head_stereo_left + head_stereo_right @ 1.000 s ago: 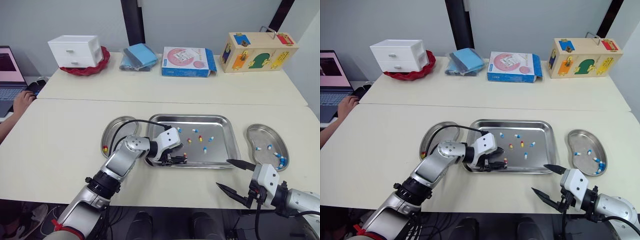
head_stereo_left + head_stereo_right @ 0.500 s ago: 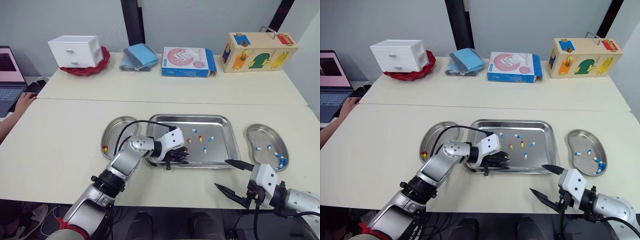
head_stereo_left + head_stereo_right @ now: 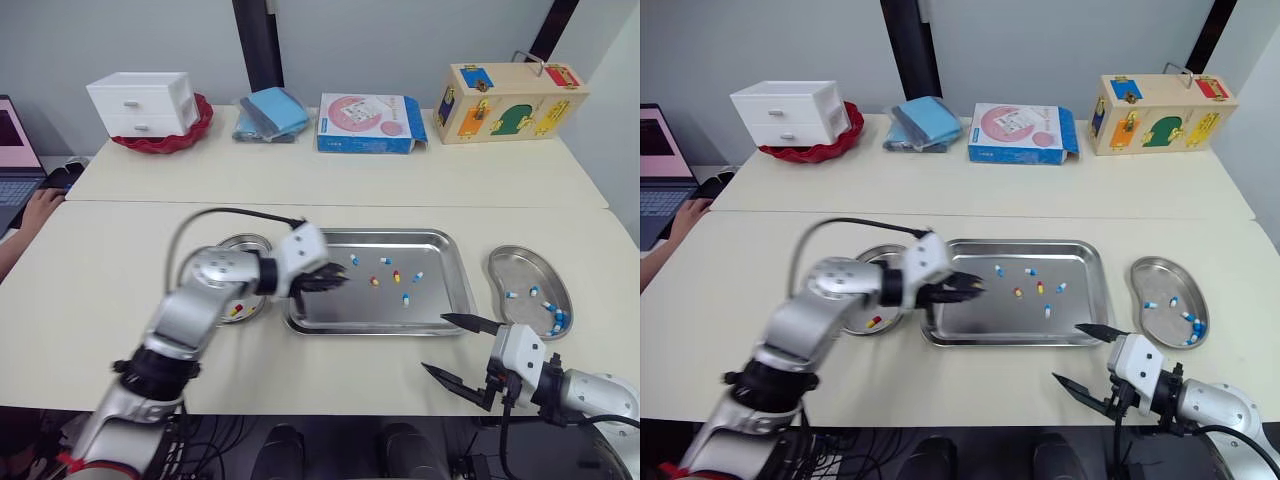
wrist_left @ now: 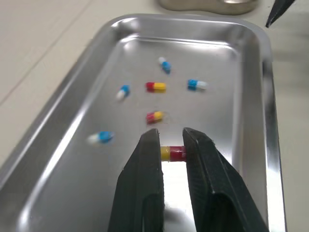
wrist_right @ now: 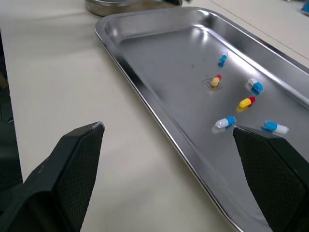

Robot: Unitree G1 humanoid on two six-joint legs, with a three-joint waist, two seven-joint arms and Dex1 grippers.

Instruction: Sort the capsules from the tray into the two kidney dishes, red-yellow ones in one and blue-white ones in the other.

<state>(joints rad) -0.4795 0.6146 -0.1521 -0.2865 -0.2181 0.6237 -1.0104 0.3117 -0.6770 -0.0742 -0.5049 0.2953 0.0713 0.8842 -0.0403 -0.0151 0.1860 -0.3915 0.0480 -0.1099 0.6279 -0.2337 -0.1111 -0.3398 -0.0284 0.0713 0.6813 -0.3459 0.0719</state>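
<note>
While left claw (image 4: 171, 136) grips red-yellow capsule (image 4: 173, 153) | over tray (image 3: 362, 316), left end

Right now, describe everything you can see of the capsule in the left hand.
The capsule is small, glossy and pill-shaped, one half yellow and the other red. It sits crosswise between the left hand's two black fingers, just behind their tips, with an end pressed against each. It appears lifted clear of the steel tray, over the floor near the tray's left end.
</note>
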